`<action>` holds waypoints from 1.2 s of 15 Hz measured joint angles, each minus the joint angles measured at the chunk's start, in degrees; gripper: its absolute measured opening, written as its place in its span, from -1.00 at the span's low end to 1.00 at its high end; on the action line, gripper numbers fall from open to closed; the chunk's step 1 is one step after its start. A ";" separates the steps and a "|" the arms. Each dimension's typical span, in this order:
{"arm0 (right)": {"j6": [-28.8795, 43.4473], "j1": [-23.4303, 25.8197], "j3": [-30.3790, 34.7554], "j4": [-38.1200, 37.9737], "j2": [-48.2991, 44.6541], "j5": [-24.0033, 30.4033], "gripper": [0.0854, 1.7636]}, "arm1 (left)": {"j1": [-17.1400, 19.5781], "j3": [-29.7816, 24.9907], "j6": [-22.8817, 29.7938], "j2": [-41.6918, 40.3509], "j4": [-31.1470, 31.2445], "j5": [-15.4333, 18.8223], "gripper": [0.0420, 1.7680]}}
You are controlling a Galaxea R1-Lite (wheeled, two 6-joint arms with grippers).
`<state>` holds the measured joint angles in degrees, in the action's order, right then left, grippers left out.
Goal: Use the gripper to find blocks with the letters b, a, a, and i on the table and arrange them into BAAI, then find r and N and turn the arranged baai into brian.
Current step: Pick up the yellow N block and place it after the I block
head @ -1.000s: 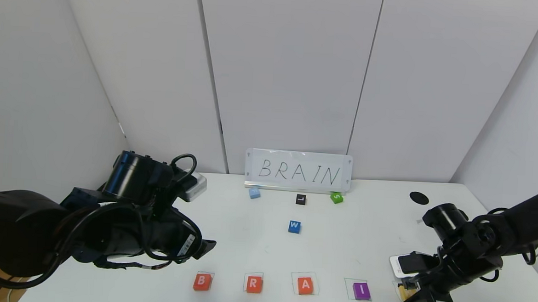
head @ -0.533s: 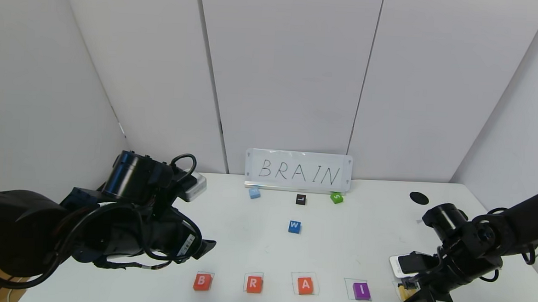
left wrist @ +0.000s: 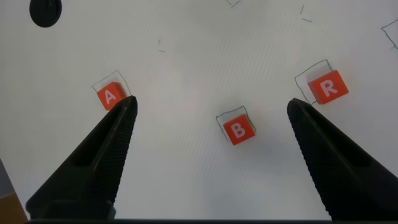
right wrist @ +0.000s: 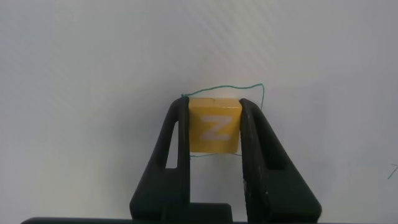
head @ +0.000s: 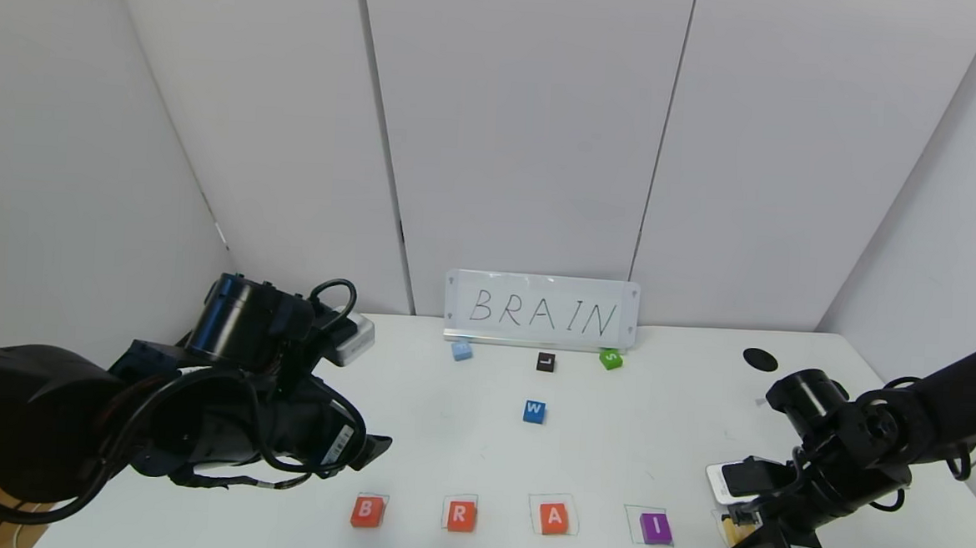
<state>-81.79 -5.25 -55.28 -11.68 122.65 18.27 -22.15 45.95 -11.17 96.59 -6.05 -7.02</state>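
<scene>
On the white table (head: 655, 433) a row runs along the front edge, each block in a pen-drawn square: orange B (head: 366, 511), orange R (head: 459, 515), orange A (head: 554, 518), purple I (head: 655, 527). At the row's right end the yellow N (right wrist: 214, 126) rests inside its drawn square, and my right gripper (right wrist: 214, 104) is shut on its two sides. Only a sliver of N (head: 739, 531) shows in the head view. My left gripper (left wrist: 211, 107) hangs open above B (left wrist: 238, 130), with nothing between its fingers. The orange A (left wrist: 109, 96) lies beside one finger, and R (left wrist: 328, 88) beyond the other.
A white sign reading BRAIN (head: 541, 310) leans on the back wall. Before it lie a light blue block (head: 461, 350), a black L (head: 545, 361), a green S (head: 610, 359) and a blue W (head: 534, 411). A black hole (head: 760, 358) is at the back right.
</scene>
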 joint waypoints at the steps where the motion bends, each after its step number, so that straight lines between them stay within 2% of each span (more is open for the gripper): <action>1: 0.02 0.00 0.00 -0.02 0.01 -0.05 -0.47 | 0.00 0.00 0.00 0.00 0.00 0.00 0.94; 10: 0.00 0.00 0.00 -0.02 0.06 0.00 -0.47 | 0.00 0.02 0.00 0.00 0.00 0.02 0.94; 14: 0.02 0.40 -0.74 -0.61 -0.84 1.60 0.04 | -0.48 -0.33 0.00 0.00 0.00 0.02 0.94; 18: 0.33 0.40 -1.02 -0.61 -1.29 2.57 0.40 | -0.54 -0.35 0.00 0.00 0.02 0.00 0.94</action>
<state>-81.46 -4.85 -56.31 -12.29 121.36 20.85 -22.69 45.59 -11.17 96.59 -6.02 -7.02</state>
